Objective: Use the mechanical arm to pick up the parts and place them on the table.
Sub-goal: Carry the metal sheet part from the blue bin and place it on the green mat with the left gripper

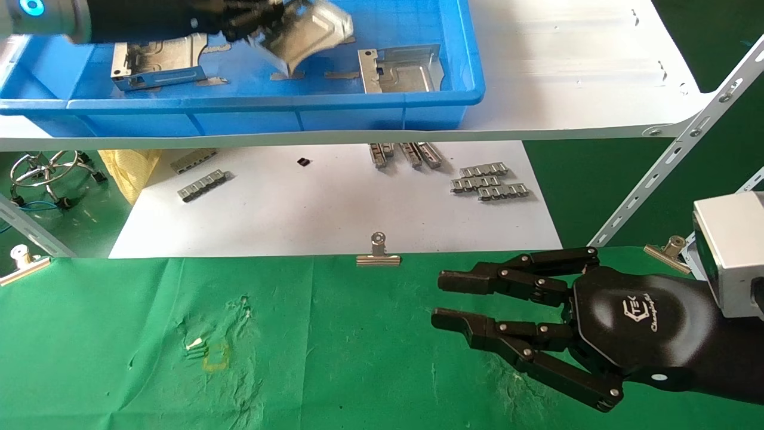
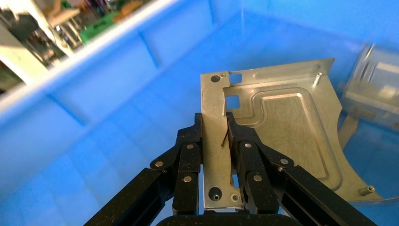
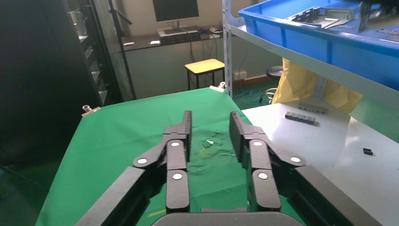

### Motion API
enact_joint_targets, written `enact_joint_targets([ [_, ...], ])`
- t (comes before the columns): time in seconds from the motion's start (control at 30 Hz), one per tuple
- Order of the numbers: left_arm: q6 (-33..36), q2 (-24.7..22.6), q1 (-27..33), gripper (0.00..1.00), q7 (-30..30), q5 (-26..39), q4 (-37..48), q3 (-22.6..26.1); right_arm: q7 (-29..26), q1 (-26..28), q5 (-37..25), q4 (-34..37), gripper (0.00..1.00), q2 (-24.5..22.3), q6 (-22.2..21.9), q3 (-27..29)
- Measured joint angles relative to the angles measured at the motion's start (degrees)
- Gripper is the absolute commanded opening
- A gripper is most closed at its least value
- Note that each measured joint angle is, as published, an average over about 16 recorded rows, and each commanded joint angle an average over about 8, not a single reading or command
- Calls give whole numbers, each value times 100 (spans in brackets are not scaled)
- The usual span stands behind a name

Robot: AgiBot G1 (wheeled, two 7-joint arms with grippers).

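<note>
The left mechanical hand (image 1: 250, 21) is inside the blue plastic bin (image 1: 382, 101), near the far side of it, and it holds one sheet-metal bracket (image 1: 307, 33) lifted above the bin floor. In the left wrist view its black fingers (image 2: 190, 150) are closed on the bent-up side wall of this bracket (image 2: 273, 132), one group on each side of the wall. The long axis of the gripped wall runs straight away from the palm, and the flat embossed plate spreads out to one side, with the curved cut-out edge on the side far from the fingers. In the head view the bracket is tilted, not flat.

Two more brackets lie on the floor of the bin: one (image 1: 158, 63) near the left end and one (image 1: 400, 68) near the right end, both close to the front wall.

The right mechanical hand (image 1: 525, 319) hovers over the green cloth table (image 1: 328, 358) near its right edge, with its fingers spread apart and pointing to the left, and nothing between them. The right wrist view shows the same fingers (image 3: 176, 150) open over the cloth.

Silver binder clips (image 1: 378, 254) hold the far edge of the cloth. Small grey ribbed strips (image 1: 489, 182) lie on the white board (image 1: 310, 209) under the shelf.
</note>
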State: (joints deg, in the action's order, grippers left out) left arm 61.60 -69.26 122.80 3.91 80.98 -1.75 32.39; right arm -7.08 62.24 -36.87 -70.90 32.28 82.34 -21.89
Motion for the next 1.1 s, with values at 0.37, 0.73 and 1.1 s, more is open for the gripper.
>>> enact_joint_targets([
  [0.37,1346,343,176,0,533,-291,-176,-181,0,0,0,0,100,0,0,0],
  [0.73,2895,1009,-33,0,1132,-736,-868,-153,0,0,0,0,100,0,0,0],
  [1.1,3071,2498,-1171,0,1210,-2407,-3444,768,0,0,0,0,100,0,0,0],
])
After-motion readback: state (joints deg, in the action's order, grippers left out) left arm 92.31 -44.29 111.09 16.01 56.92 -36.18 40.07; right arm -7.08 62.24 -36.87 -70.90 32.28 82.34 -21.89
